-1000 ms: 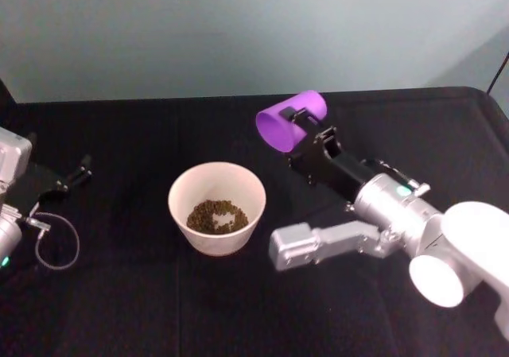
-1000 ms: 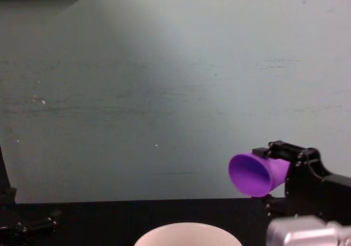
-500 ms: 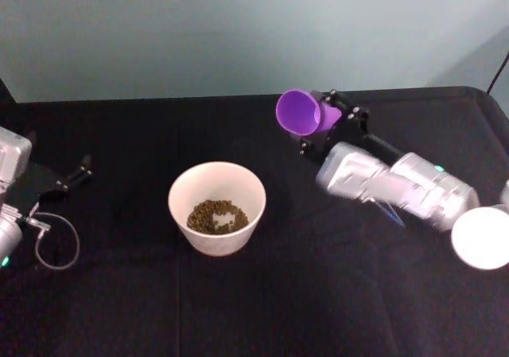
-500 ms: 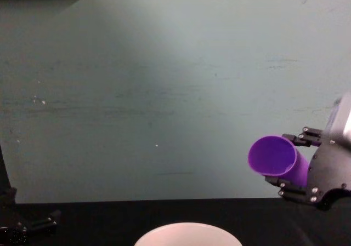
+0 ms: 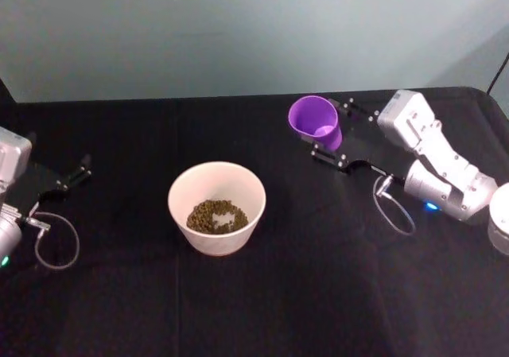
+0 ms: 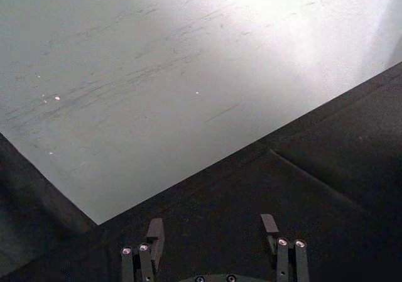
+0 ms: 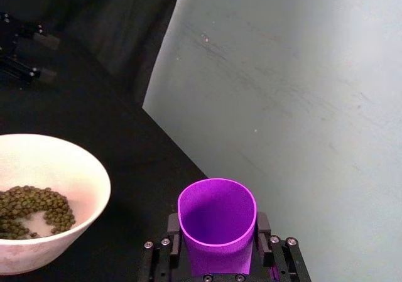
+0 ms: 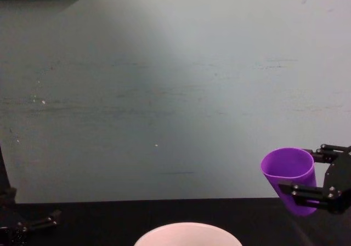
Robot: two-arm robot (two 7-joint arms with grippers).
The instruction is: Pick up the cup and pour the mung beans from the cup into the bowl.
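Observation:
The purple cup hangs nearly upright above the table, behind and to the right of the bowl, and its inside looks empty. My right gripper is shut on the cup, one finger on each side of its wall. The white bowl stands in the middle of the black table with the mung beans heaped on its bottom. The right wrist view also takes in the bowl and the beans. My left gripper rests open at the far left, with nothing between its fingers.
The table is covered by a black cloth, and a pale green wall stands right behind its back edge. A loose cable loops beside my left arm, and another cable hangs under my right arm.
The cup went from lying on its side with its mouth toward the bowl to nearly upright. My right arm carried it to the right and back, away from the bowl.

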